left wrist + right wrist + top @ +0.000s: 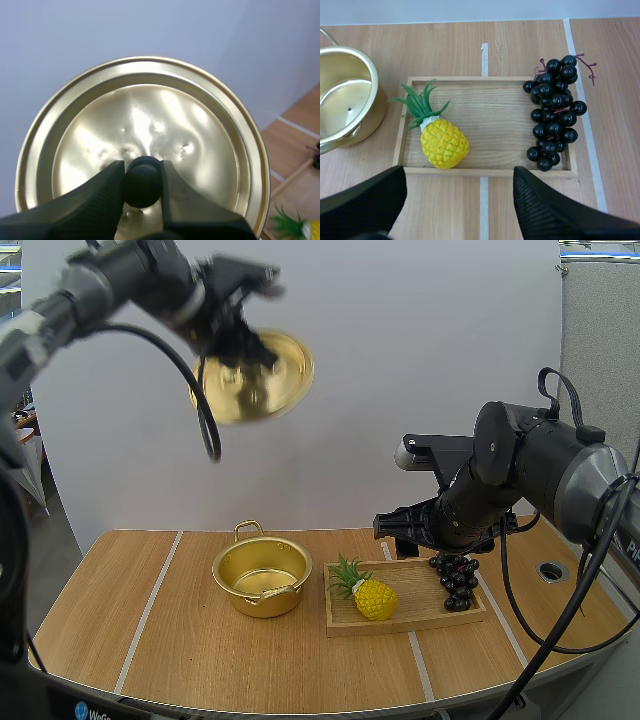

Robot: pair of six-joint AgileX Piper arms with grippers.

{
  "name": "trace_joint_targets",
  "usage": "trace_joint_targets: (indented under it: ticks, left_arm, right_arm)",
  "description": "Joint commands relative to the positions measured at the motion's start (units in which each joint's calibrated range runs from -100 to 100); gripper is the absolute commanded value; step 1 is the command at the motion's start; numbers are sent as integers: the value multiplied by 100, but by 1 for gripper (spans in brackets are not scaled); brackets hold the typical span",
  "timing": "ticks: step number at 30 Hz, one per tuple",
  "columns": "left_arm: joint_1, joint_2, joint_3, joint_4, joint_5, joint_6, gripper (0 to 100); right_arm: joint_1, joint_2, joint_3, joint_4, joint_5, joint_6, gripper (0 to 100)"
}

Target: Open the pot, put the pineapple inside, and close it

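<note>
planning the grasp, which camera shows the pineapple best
The right wrist view: the pineapple lies whole and close on the wooden tray. The high view shows it smaller. The left wrist view catches just its leaves and a yellow edge past the lid.

Bright, even light falls from above; the pot [266, 600] and the wooden tray [415, 592] cast only soft, faint shadows on the table [150, 625]. White glare mottles the lid [150, 112] in the left wrist view.

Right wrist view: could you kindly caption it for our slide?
Open right gripper above the wooden tray holding pineapple and grapes, lidless pot beside.
</note>
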Motion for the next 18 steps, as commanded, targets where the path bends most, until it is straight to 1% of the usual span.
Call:
trace_joint_targets:
  ticks: [1,4,6,10,13,15,18]
  left_arm:
    - [-18,-411,-1636,476,-216,-771,0]
    - [-18,-411,-2199,541,-390,-895,0]
    - [-18,-411,-2489,577,-745,-999,0]
    - [-18,-411,-2880,594,-1472,-1077,0]
    - [-18,-411,-3032,594,-2005,-1077,0]
    - [-18,-411,-3032,594,-2514,-1077,0]
    - [-18,-411,-3032,594,-2948,-1077,0]
  right_arm:
    - [-17,-25,-42,13,-318,-26,100]
    - [-17,-25,-42,39,-679,-79,100]
    - [-17,-25,-42,91,-801,-440,100]
    - [-17,35,-42,436,-707,-1521,100]
    - [-17,114,-42,949,-514,-2460,100]
    - [-17,194,-42,1142,-360,-2852,100]
    - [-17,478,-68,1158,-294,-3171,100]
